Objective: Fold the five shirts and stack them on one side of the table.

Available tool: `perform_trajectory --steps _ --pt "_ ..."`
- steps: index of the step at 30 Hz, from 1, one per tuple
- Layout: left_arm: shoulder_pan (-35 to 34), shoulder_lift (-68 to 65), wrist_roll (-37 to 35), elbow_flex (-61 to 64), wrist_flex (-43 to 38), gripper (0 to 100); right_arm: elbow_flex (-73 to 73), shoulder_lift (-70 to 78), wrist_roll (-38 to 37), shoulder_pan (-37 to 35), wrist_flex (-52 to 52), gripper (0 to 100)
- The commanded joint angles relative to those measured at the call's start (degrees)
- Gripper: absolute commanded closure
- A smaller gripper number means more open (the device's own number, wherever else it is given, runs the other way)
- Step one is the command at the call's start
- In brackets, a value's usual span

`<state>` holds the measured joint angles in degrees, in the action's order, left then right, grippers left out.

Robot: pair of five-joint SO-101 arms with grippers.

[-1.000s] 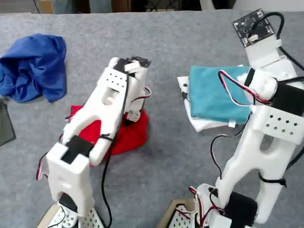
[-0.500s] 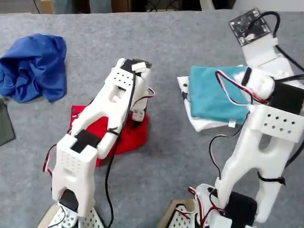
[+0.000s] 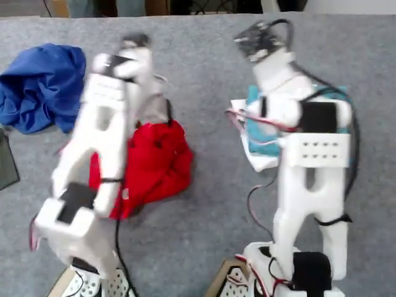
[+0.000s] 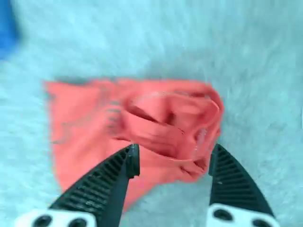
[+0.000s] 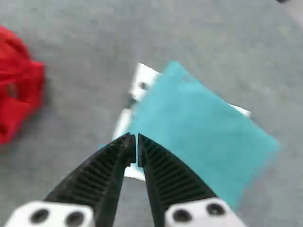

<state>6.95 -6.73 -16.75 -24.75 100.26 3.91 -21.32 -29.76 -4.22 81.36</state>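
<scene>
A crumpled red shirt [image 3: 151, 164] lies on the grey table, left of centre. My left gripper [image 4: 174, 153] hangs open above the red shirt [image 4: 142, 123], holding nothing. The left arm [image 3: 105, 117] rises over the shirt's far-left side. At the right, a folded teal shirt [image 5: 203, 127] rests on a folded white shirt [image 5: 142, 78]. My right gripper [image 5: 135, 139] is shut and empty above the left side of that stack. The right arm [image 3: 309, 142] covers most of the teal shirt [image 3: 257, 133]. A rumpled blue shirt [image 3: 43, 86] sits at the far left.
The grey felt table [image 3: 204, 68] has open room in the far middle and between the red shirt and the stack. A dark flat object [image 3: 6, 164] pokes in at the left edge. Both arm bases stand at the near edge.
The left arm rose off the red shirt and swung toward the far left, leaving the shirt bunched up. The right arm swung left over the teal and white stack.
</scene>
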Motion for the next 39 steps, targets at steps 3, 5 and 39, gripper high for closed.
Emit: perform_trajectory --steps 3,5,39 --pt "-17.5 17.1 3.8 4.1 0.6 75 0.6 2.6 10.5 -16.1 -0.2 98.4" --pt "-24.4 20.2 5.1 8.4 0.4 75 -0.2 6.1 13.2 -21.6 -0.5 98.4" --pt "-35.6 20.7 6.7 57.3 -47.6 95 -46.3 62.8 23.7 -29.5 20.0 98.4"
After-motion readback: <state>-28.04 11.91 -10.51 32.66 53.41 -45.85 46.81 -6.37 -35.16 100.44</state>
